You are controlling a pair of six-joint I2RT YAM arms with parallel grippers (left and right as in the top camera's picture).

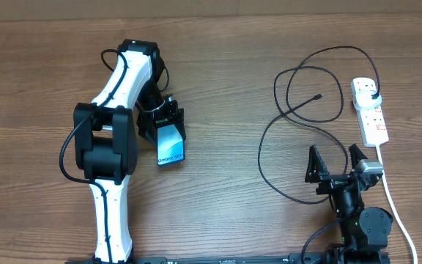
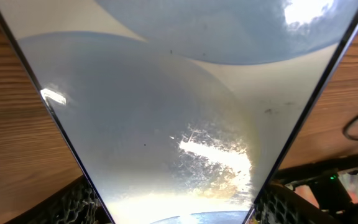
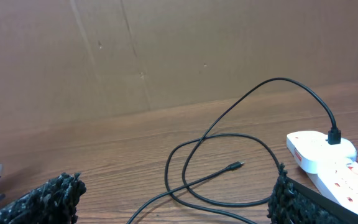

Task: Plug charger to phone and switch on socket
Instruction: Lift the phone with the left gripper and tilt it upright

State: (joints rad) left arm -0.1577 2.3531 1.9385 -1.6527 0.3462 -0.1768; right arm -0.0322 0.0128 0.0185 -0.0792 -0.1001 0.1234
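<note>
phone (image 1: 171, 144), well left of socket (image 1: 370, 110): top end was hidden under left gripper (image 1: 163, 126); left wrist view cut both ends | socket: switch positions were too small to tell; right wrist view cropped its near end | white cord (image 1: 398, 209) ran off overhead's bottom edge | charger (image 1: 261, 154) tip, left of socket: connector type was too small to tell

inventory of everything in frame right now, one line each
phone: 1, light blue screen, left of centre, between the left gripper's fingers
charger: 1, black, looped right of centre, plug head in the socket, connector tip loose
socket: 1, white with red switches, far right
white cord: 1, from the socket toward the near right edge
table: 1, brown wood
left gripper: 1, shut on the phone
right gripper: 1, open, empty, near right
</note>
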